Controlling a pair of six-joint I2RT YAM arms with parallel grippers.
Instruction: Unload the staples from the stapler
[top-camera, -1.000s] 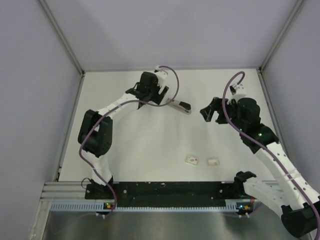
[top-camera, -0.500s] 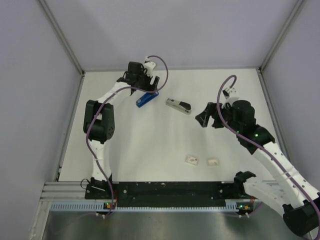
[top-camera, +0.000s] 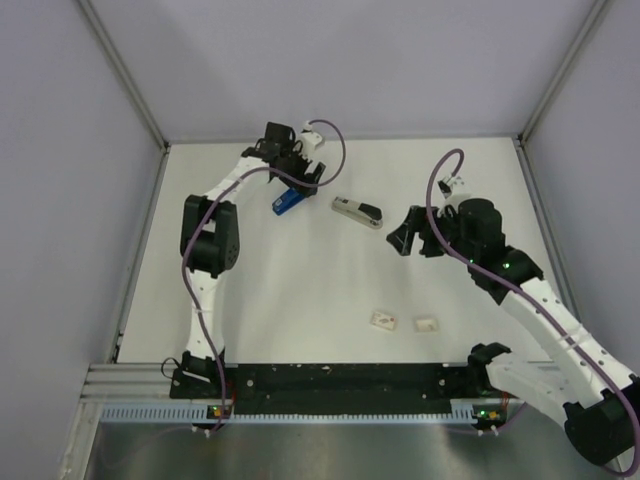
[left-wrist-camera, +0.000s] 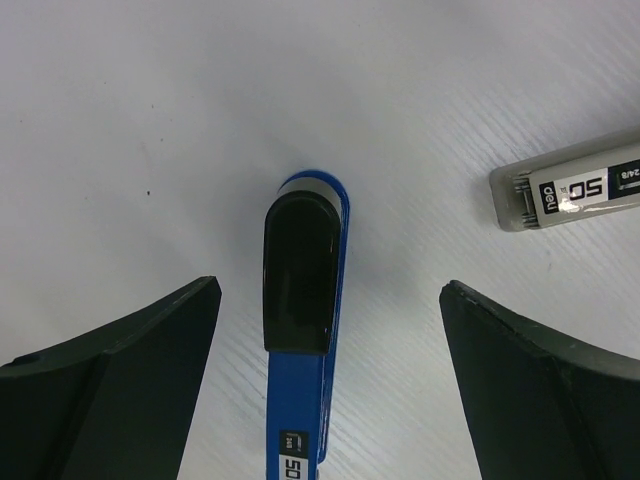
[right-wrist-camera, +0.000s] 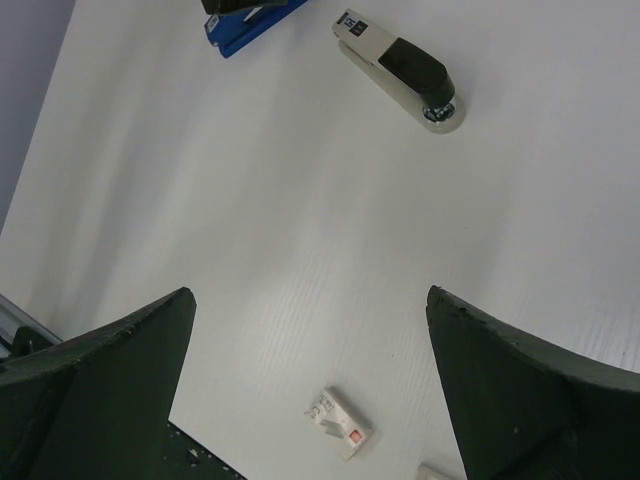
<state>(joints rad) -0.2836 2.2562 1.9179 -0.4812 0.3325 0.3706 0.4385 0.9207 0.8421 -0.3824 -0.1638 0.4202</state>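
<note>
Left end effector (left-wrist-camera: 328, 290) spread, right (right-wrist-camera: 308, 294) seemingly too

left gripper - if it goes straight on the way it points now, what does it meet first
Most likely the blue stapler, centred in the open left gripper; the grey stapler lies off to one side. Depth is unclear.

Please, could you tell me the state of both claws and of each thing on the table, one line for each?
Left claw: open, holding nothing.
Right claw: open, holding nothing.
Blue stapler: closed, lying between the left claw's fingers, not gripped.
Grey stapler: closed, lying on the table, no claw touching it.
Two small white boxes: lying side by side; open or closed cannot be told.
</note>
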